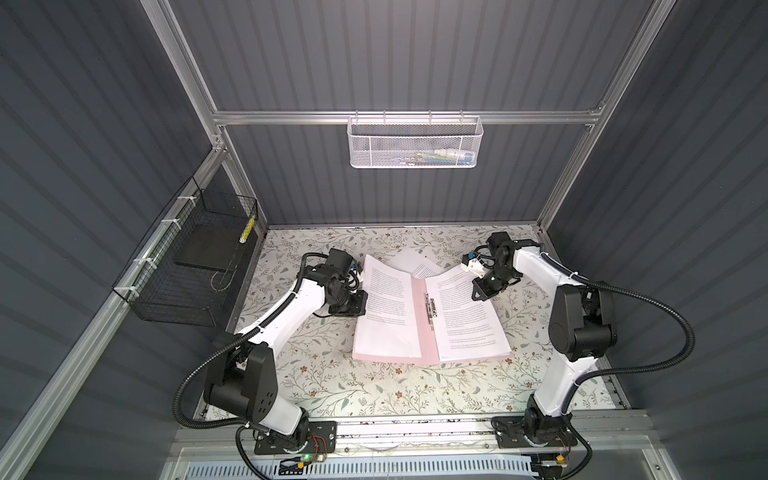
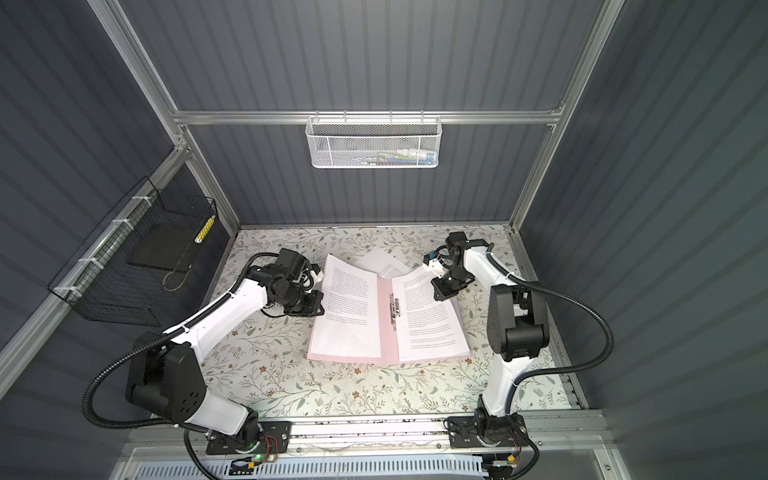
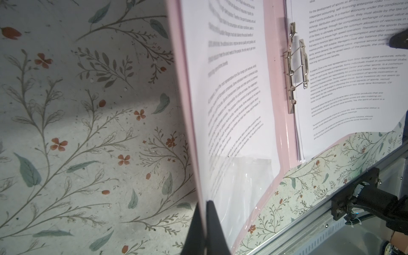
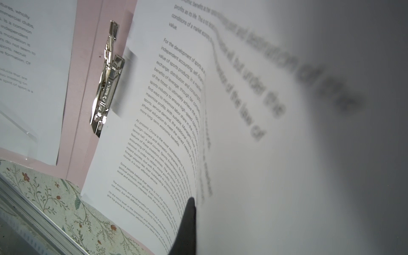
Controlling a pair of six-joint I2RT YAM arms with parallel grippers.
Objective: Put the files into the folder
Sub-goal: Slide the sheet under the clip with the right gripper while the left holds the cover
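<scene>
**Left hand [image 3: 204,206] and right hand [image 4: 191,205] pinch the open folder [image 1: 419,332]**

Left hand is pressed shut on the outer edge of the folder's left cover, holding it and the printed sheet on it tilted up. Right hand pinches the raised far corner of the files [image 1: 469,320] on the right half. The folder lies open mid-counter [image 1: 332,386], with its clip [image 1: 430,311] at the spine; the clip's stamped brand is unreadable. A loose sheet [image 1: 411,261] lies just behind. Legible text: "For the development of sports", "At present, China is the most representative".

The black wire basket [image 1: 176,309] holds a dark slab [image 1: 208,249].
</scene>
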